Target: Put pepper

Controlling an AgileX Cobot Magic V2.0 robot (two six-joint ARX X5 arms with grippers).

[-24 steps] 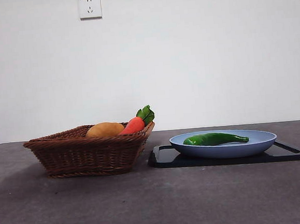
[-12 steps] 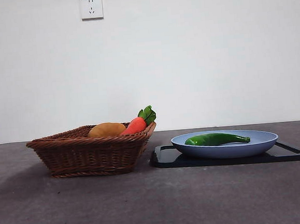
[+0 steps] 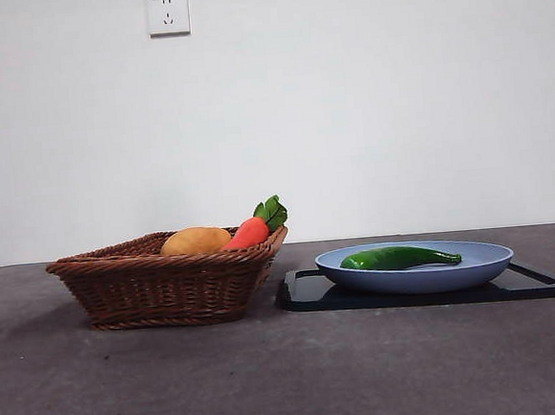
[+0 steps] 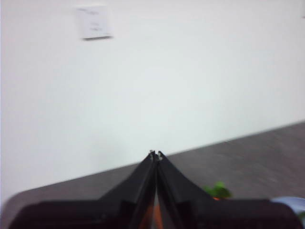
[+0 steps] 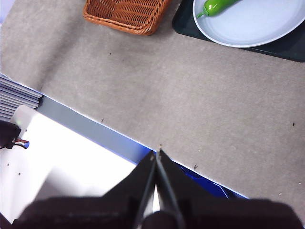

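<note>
Front view: pepper lies in blue plate on black tray, beside wicker basket holding carrot and potato. We see no arm here.

Left wrist view: left gripper clenched, empty, aimed at wall. We judge blur risks a misjudged reach.

Right wrist view: right gripper clenched, empty, over table edge, well apart from pepper. We fear glossy curved skin slipping, or jaws nudging plate.
</note>
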